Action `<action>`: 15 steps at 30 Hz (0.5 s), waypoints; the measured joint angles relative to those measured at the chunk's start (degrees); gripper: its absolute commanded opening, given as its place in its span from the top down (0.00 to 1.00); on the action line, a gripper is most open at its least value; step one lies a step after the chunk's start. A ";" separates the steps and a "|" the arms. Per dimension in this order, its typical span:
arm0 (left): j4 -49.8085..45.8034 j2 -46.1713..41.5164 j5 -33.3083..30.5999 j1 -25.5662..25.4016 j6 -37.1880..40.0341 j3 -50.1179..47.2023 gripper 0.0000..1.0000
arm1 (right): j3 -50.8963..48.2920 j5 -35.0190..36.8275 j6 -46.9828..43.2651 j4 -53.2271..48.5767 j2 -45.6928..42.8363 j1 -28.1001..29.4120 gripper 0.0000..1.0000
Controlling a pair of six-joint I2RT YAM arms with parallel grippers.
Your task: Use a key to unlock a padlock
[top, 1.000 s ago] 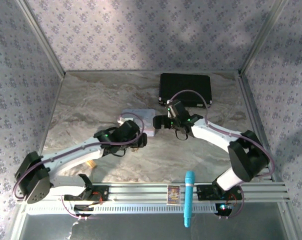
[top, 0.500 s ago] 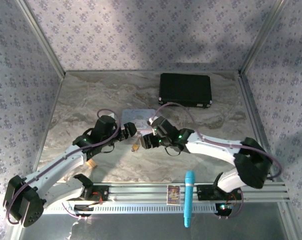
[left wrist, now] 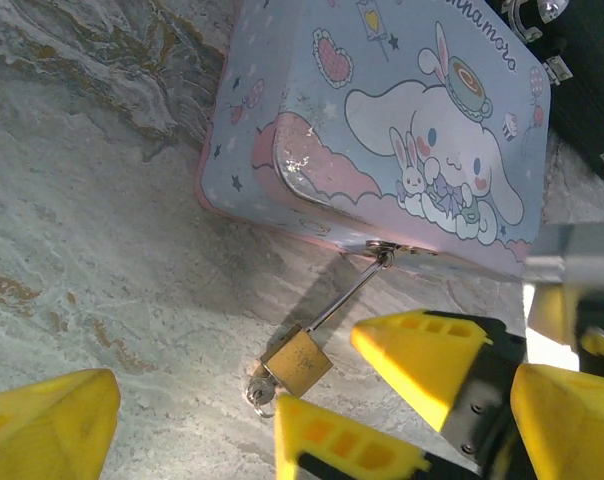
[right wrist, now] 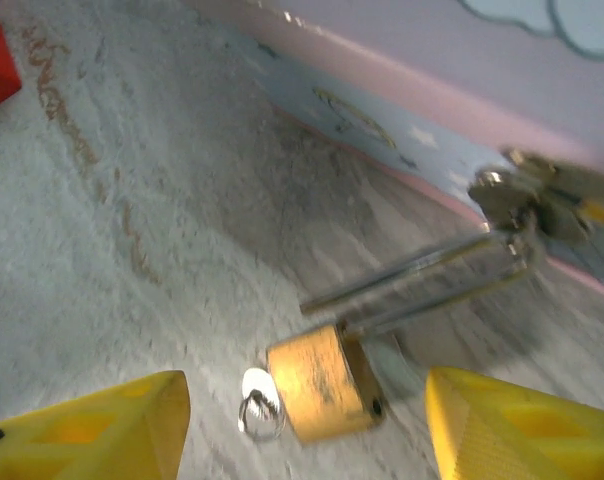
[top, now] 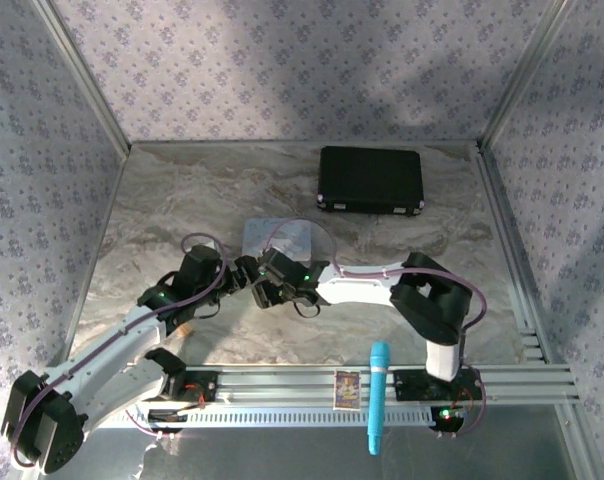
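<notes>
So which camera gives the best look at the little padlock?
Right wrist: the padlock is close up, shackle hooked to the tin, if slightly blurred. Left wrist shows it smaller but sharper. From the top it's too small to tell.

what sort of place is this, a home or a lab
Probably a robot test booth, not a home: floral-papered wall panels in metal framing box in a marble-look table, and the left arm and right arm are bolted to an aluminium rail.
</notes>
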 measured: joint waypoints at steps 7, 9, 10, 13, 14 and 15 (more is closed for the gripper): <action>0.11 -0.15 -0.02 0.00 -0.46 -0.83 0.00 | 3.63 5.09 1.18 -5.05 3.98 0.90 0.46; 0.04 -0.37 -0.02 0.00 -0.83 -1.64 0.00 | 3.63 6.43 1.29 -6.67 3.98 1.44 0.48; 0.04 -0.39 -0.02 0.00 -0.92 -1.95 0.00 | 3.61 6.93 1.29 -7.39 3.98 1.68 0.49; 0.09 -0.39 -0.04 0.00 -1.29 -2.12 0.00 | 2.75 7.78 1.27 -8.04 3.54 1.99 0.50; 0.15 -0.39 -0.04 0.00 -1.29 -2.12 0.00 | 1.90 7.72 1.25 -7.65 2.97 1.97 0.50; 0.22 -0.39 -0.04 0.00 -1.31 -2.12 0.00 | 0.76 7.45 1.22 -7.13 2.19 1.79 0.50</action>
